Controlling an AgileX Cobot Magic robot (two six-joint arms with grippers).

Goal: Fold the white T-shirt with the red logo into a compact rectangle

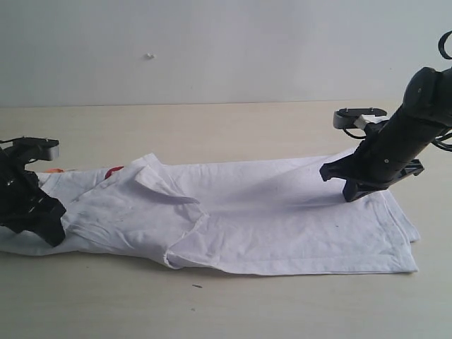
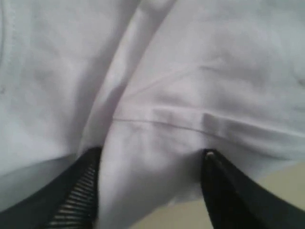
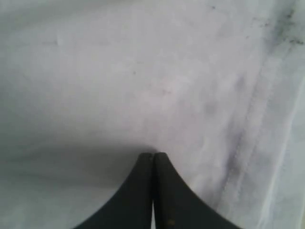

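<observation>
Rumpled white cotton T-shirt (image 1: 282, 212), left gripper (image 2: 151, 160) parted astride it at nine o'clock, right gripper (image 3: 153, 156) clenched at three o'clock

No readable text anywhere. Just a red sliver of the logo (image 1: 113, 171) shows past a fold of the T-shirt (image 1: 282, 212); too small to make out letters.

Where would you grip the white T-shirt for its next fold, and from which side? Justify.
On the white T-shirt, probably the near hem corner, approached low from the left of the exterior view. The shirt lies as a long flat band, and there its layered edges lie free on the table.
</observation>
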